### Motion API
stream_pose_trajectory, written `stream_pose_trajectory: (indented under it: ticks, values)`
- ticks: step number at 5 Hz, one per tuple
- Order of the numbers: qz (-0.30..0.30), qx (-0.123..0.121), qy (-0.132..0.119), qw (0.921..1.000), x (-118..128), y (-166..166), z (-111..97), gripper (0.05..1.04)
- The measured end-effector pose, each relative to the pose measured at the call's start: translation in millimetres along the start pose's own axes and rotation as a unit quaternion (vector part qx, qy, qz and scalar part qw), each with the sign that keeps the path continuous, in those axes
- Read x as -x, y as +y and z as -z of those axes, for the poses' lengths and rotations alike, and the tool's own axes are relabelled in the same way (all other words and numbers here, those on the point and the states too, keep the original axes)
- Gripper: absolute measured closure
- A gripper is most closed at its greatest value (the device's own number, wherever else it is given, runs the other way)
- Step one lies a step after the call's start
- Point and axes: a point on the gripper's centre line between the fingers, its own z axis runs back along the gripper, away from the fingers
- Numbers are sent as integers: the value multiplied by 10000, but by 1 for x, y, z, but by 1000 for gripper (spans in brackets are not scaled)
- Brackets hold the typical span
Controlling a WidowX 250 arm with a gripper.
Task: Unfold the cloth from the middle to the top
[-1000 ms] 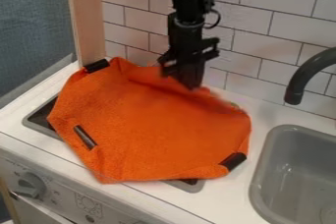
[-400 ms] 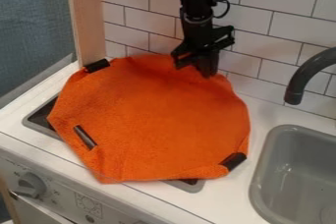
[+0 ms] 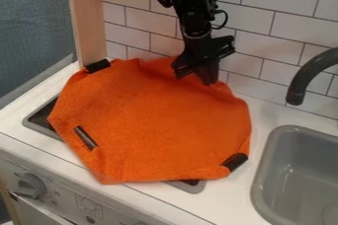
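Blue-grey fabric [image 3: 33, 26] hangs beyond the upper left of the orange cloth [image 3: 155, 120], with a grey knob [image 3: 29, 185] on the panel below the cloth's left side. A dark recessed plate [image 3: 41, 116] juts from under the cloth's left edge, and a pale wooden post [image 3: 86, 17] rises behind its upper-left corner. One black strip [image 3: 85, 137] lies on the cloth's lower-left part, another [image 3: 98, 66] at its upper-left corner.

The cloth itself is spread over the plate on a white counter [image 3: 221, 202], its outline uneven and its far edge rumpled. The black gripper [image 3: 196, 77] points down at that far edge, right of the cloth's middle; whether its jaws stand wide, narrow or closed on fabric cannot be told. A third black strip [image 3: 234, 162] marks the cloth's lower-right corner. White tiles [image 3: 284, 2] back the cloth, and a dark curved tap [image 3: 310, 73] and a grey sink [image 3: 264, 172] sit to its right.
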Motion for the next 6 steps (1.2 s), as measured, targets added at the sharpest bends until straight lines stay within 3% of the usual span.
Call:
stream_pose_trajectory:
  ticks: [1,3,4,5,6]
  values:
    - [-28,-59,60,10000,2,2,2,852]
    - [-78,-72,138,9998,5,3,2,288]
    - [-73,-117,206,9997,6,5,2,67]
    - [-101,-148,287,9994,9,7,1,74]
    - [-83,-45,223,9997,8,3,-15,85]
